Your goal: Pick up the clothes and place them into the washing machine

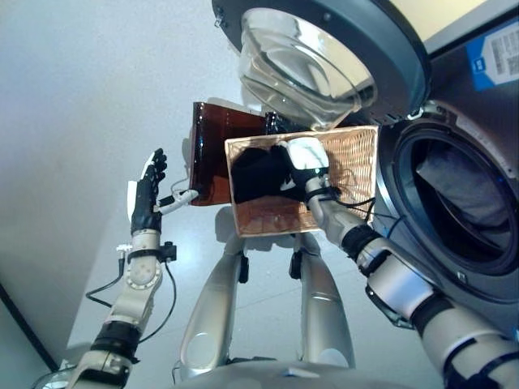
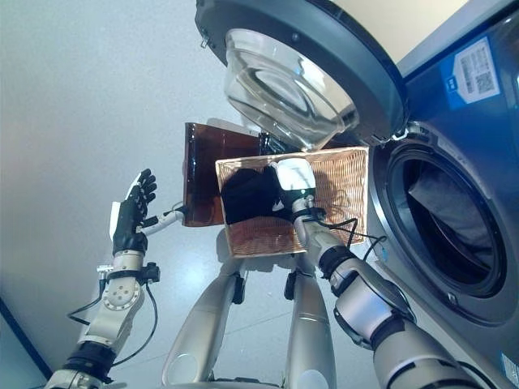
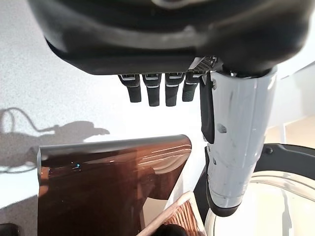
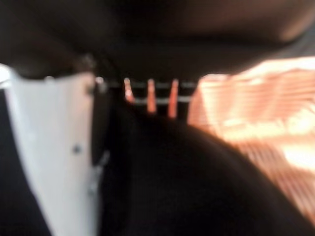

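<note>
We see two silver-grey arms with black bands at the joints: left arm (image 1: 134, 279), right arm (image 1: 405, 288). The forearm shells are smooth, rounded metal, and black ribbed collars sit at the wrists. The left hand (image 1: 146, 198) is dark, with a white cover along its thumb side; thin black cables (image 1: 166, 304) loop by its wrist, next to a small black clamp. The right hand (image 1: 298, 172) is dark too, with a glossy white cover and thin black wires at its wrist. In the left wrist view the thumb cover (image 3: 236, 147) is long, white and rounded, with small screw holes and a black strip, and the fingers (image 3: 152, 91) are dark with pale bands.
</note>
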Controlling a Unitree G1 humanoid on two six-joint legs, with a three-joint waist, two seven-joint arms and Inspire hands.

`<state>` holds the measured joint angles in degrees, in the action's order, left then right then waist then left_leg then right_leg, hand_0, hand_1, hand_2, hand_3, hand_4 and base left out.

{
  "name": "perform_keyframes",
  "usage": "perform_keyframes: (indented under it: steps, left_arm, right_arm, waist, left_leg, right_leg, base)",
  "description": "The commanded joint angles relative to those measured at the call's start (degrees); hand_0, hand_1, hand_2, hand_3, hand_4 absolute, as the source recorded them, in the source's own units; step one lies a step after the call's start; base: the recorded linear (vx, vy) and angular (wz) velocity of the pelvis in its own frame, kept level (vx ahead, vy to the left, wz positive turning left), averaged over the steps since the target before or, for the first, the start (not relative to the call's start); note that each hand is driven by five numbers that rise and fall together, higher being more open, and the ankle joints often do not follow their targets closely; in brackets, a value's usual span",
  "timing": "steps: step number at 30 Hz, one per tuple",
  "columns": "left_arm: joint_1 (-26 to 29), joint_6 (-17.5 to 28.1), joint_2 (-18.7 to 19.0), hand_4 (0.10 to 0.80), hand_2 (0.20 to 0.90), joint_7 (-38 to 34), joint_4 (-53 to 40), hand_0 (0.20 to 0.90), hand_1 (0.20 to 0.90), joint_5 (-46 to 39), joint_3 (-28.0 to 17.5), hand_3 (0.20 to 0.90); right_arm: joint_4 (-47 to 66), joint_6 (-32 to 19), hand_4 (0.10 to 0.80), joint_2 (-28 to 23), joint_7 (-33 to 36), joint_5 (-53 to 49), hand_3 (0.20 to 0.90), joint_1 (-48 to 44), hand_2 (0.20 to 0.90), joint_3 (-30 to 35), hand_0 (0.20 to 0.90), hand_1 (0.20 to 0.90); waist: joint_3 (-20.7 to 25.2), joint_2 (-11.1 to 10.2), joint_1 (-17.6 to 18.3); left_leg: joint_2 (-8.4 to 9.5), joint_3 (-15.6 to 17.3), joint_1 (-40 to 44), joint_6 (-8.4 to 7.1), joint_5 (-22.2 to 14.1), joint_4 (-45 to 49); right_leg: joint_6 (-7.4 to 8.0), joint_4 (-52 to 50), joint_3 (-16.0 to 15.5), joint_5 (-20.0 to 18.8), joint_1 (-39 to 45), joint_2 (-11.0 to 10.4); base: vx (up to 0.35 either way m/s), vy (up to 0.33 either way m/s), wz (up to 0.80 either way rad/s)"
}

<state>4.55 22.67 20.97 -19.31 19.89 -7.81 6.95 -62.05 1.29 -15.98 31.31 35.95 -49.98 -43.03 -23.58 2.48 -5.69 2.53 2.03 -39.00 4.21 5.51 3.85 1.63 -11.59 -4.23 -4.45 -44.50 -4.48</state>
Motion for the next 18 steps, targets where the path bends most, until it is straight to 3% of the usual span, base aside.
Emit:
perform_keyframes:
  steps: [1, 18]
  left_arm:
    - [-4.1, 2.9, 4.1, 0.8, 0.9, -1.3, -8.6, 0.9, 0.9, -0.6, -4.4, 0.9]
    - [-4.6, 2.6, 3.8, 0.8, 0.9, -0.5, -8.2, 0.9, 0.9, 0.0, -6.4, 0.9]
  right_arm:
    - [-2.2, 0.4, 0.3, 2.0, -1.0, -2.3, 0.2, -4.7, 0.2, -0.7, 0.2, 0.2]
    - [-0.3, 0.2, 0.3, -0.4, -1.7, -2.1, 0.2, -3.6, 0.2, 0.6, 0.2, 0.2]
  waist:
    - [3.0, 0.1, -1.2]
    - [4.4, 0.0, -0.6]
  left_leg:
    - [1.97, 1.5, -5.8, -1.65, -1.4, 1.4]
    - [1.76, 1.9, -6.3, -1.71, -1.7, 1.9]
  right_leg:
    - [0.66, 5.0, -0.9, -4.2, -3.6, -1.0]
    - [0.53, 4.4, -0.8, -3.8, -4.3, -0.9]
  base:
    - [0.0, 0.0, 0.0]
    - [0.0, 0.0, 0.0]
